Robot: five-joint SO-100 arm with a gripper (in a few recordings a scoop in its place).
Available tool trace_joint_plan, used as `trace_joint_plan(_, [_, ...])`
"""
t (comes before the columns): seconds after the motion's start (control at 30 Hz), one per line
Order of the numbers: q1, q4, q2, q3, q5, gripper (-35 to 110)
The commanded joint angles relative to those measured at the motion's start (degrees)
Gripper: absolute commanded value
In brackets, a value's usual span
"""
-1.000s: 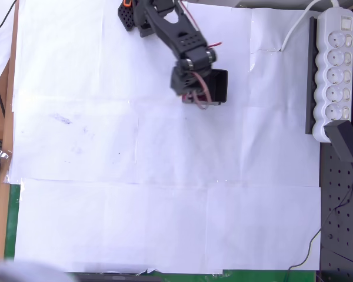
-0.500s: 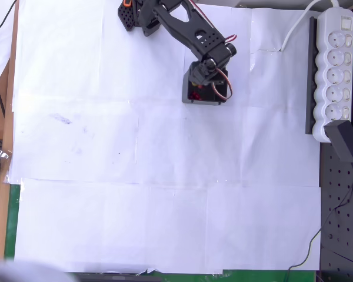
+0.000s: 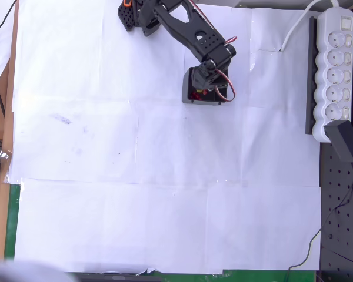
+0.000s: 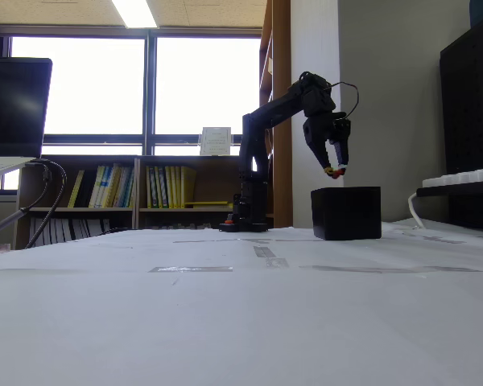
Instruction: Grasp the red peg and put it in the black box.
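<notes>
Peg carried: the gripper [image 4: 335,170] hangs above the black box [image 4: 346,213], near the worktop's far edge. Fingers pinched on the red peg [image 4: 339,170], a red speck at the tips. Grasp done, by my reading; lowering and release remain.

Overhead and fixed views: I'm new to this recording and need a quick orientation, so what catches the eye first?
The black arm reaches from the table's far edge, its gripper hanging just above the black box with a small red bit, apparently the red peg, at its fingertips. From overhead the box sits on white paper, and a white power strip lines the right edge.
</notes>
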State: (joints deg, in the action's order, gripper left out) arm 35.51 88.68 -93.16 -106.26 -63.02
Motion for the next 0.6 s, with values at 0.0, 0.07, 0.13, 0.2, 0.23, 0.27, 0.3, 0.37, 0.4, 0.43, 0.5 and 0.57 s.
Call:
trace_joint_plan(0.0, [0.4, 1.5, 3.4, -2.3, -2.4, 41])
trace_joint_plan(0.07, [0.2, 1.9, 3.6, -2.5, -2.7, 41])
trace_joint_plan(0.13, [-0.1, 2.1, 3.9, -2.9, -2.1, 41])
trace_joint_plan(0.2, [-0.4, 2.6, 4.4, -3.3, -1.6, 40])
trace_joint_plan(0.23, [-0.7, 3.1, 4.9, -3.3, -1.8, 40])
trace_joint_plan(0.27, [-0.9, 3.6, 5.8, -3.3, -2.9, 36])
trace_joint_plan(0.3, [-1.1, 4.0, 6.9, -3.2, -4.0, 28])
trace_joint_plan(0.37, [-1.8, 4.1, 10.3, -2.2, -6.8, 4])
trace_joint_plan(0.4, [-2.5, 3.5, 12.6, -1.1, -8.6, 0])
trace_joint_plan(0.43, [-3.6, 3.3, 14.3, 0.1, -10.9, 0])
trace_joint_plan(0.5, [-6.4, 0.3, 19.8, 4.2, -15.8, 0])
trace_joint_plan(0.57, [-9.9, -5.1, 26.5, 11.6, -19.5, 0])
